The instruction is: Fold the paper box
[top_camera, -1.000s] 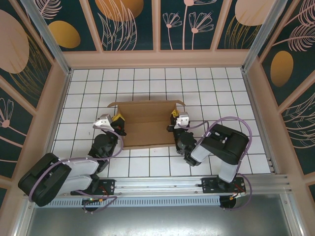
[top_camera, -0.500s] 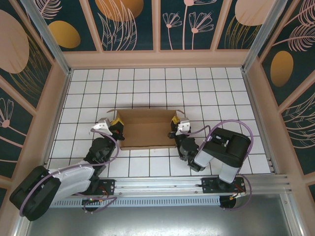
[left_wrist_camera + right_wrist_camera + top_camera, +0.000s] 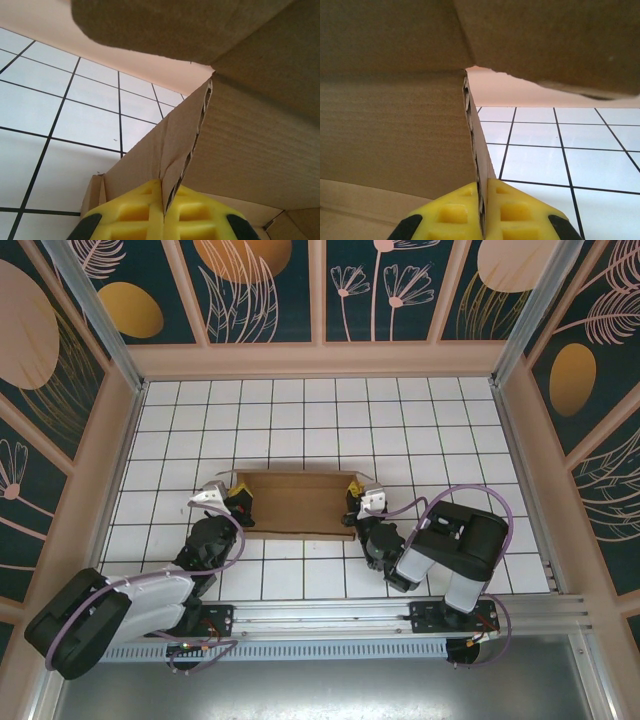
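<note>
My left gripper (image 3: 163, 202) is clamped hard on a cardboard edge, jaws nearly meeting w/ the fluted sheet pinched upright between them. Same on the other side: my right gripper (image 3: 483, 202) is clenched on the opposite edge, sheet rising straight up out of the jaws. Above both, a flap of the box (image 3: 295, 502) hangs over like a roof, so I'm holding a panel that's tipped up & over me, not lying flat

Further out, the box spans the gap between my two grippers. Its near edge sits on the table (image 3: 300, 410) just by my wrists

What's changed: 1 s ago the sheet ran much further out from me, its far edge & small corner tabs well beyond my jaws. Half a sec ago it looked shorter. Now from overhead it's a narrow strip, far edge approx level w/ my jaws, while the near edge has hardly shifted. Both grippers have drawn back toward my bases

My read: the far panel is swinging up & toward me along a crease, so the fold is under way but not done. Nothing's tucked or closed yet. I'd keep L & R moving evenly, or the sheet may twist or slip out of a pinch
</note>
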### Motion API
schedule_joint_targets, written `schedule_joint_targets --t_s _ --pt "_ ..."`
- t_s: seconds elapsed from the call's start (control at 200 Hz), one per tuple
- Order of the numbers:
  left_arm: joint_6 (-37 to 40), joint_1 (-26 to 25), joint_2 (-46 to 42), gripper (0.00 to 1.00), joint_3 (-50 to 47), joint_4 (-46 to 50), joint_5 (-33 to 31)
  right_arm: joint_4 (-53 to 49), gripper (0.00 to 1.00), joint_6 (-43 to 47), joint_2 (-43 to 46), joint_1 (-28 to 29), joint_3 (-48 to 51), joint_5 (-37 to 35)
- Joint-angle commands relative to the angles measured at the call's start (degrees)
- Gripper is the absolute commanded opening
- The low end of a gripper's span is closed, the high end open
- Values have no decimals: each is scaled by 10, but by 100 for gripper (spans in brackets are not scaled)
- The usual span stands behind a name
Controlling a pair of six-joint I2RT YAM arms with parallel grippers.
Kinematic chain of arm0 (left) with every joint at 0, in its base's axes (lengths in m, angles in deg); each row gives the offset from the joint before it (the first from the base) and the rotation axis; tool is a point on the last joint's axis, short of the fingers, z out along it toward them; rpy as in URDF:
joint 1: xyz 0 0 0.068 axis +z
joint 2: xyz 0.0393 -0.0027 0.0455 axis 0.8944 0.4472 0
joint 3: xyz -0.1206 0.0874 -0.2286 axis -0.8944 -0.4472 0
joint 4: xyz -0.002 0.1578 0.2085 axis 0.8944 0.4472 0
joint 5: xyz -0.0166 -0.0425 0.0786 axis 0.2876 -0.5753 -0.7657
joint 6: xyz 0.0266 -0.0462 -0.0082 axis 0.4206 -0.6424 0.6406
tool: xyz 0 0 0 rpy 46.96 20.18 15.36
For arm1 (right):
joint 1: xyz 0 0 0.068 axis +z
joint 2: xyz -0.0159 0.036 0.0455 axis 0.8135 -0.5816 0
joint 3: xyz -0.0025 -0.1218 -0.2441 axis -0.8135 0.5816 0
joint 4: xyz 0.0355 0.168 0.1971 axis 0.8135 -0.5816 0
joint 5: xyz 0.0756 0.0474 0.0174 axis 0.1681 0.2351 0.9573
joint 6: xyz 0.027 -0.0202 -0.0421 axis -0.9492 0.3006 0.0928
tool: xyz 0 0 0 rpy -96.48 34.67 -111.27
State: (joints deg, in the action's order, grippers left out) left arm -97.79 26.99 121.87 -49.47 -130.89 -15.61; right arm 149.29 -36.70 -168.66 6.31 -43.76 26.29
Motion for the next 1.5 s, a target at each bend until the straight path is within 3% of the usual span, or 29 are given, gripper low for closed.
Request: schedule_joint_targets --t_s 0.0,0.3,0.545,0.706,0.831,0.961,1.221,1.496 --pt "0 -14 18 0 -26 40 26 30 7 7 -45 9 3 35" --pt "11 -14 159 0 38 -47 32 31 7 46 -62 -34 -61 66" --pt "26 -14 123 0 71 -9 10 -18 15 56 -13 -45 -81 70" --pt "38 -14 98 0 90 25 -3 -231 19 10 52 -54 -141 109" --pt "40 -13 78 0 99 41 -8 -449 20 -98 102 -86 -211 170" --pt "45 -14 76 0 111 51 -12 -557 20 -191 115 -129 -251 252" --pt "42 -14 111 0 121 44 -9 -573 20 -221 102 -165 -243 316" --pt "21 -13 123 0 94 31 -2 -449 18 -223 96 -173 -145 315"
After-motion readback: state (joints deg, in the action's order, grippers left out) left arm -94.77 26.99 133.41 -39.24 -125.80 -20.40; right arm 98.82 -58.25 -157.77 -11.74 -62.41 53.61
